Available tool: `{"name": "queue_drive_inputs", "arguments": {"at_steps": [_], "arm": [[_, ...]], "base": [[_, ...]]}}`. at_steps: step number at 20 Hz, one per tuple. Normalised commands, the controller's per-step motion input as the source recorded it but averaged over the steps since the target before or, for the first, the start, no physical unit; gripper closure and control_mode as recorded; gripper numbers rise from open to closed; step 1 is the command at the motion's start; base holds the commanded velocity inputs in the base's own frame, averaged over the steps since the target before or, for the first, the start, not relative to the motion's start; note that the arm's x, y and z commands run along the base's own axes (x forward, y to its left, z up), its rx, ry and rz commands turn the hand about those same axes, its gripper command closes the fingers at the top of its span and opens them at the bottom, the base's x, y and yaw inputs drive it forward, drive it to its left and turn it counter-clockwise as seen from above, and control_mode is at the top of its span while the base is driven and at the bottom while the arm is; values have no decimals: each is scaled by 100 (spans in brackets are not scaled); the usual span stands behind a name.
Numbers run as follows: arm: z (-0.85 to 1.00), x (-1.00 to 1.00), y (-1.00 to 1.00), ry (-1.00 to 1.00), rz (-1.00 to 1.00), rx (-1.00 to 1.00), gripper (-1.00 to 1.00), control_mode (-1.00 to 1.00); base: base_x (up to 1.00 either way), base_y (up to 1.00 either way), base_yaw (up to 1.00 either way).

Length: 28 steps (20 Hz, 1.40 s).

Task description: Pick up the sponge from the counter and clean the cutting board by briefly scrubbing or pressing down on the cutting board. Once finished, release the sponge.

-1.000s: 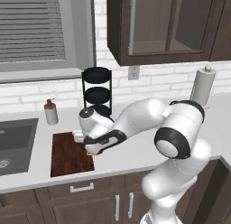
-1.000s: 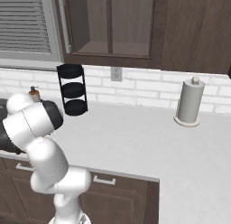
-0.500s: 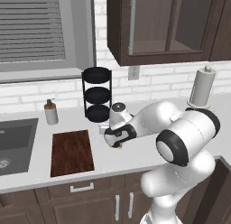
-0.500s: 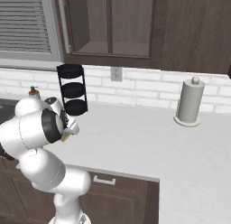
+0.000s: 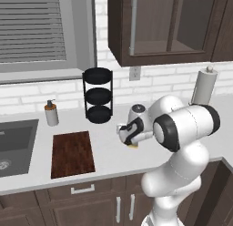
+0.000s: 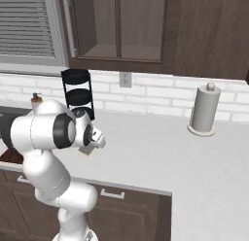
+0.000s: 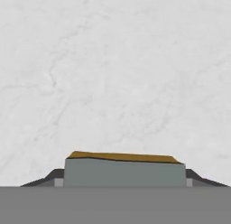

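My gripper [image 5: 128, 136] is shut on the sponge [image 5: 133, 146], a small grey-green block with a yellow layer. It hangs just above the light counter [image 5: 109, 154], well to the right of the cutting board [image 5: 72, 153]. The dark reddish-brown board lies flat near the counter's front edge with nothing on it. From the right base view the sponge [image 6: 87, 150] peeks out under the hand, and a sliver of the board [image 6: 8, 156] shows behind the arm. Looking along the hand, the sponge [image 7: 124, 171] sits clamped between the two fingertips of the gripper [image 7: 125, 180], over bare counter [image 7: 113, 74].
A black three-tier rack [image 5: 98, 96] stands at the back wall, and a soap dispenser [image 5: 51, 113] is beside the dark sink [image 5: 13, 143] on the left. Far right stands a paper towel roll [image 5: 203, 86], also the paper towel roll [image 6: 203, 111].
The arm has swung right, carrying the sponge from over the cutting board's right edge to above the bare counter. The board has not moved.
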Motion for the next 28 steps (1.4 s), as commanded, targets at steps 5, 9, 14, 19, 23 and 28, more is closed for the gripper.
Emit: {"name": "queue_drive_inputs", "arguments": {"at_steps": [5,9,14,19,23,28], "arm": [[-2,0,-32,-2,0,0,-100,-100],[0,0,-26,-5,0,0,-100,-100],[6,0,-22,-7,0,0,-100,-100],[67,0,-2,-16,0,0,-100,-100],[62,-1,1,-16,0,0,-100,-100],[62,-45,7,-20,0,0,-100,-100]], "base": [[0,0,0],[0,0,0],[0,0,0],[0,0,0],[0,0,0],[0,0,0]]}}
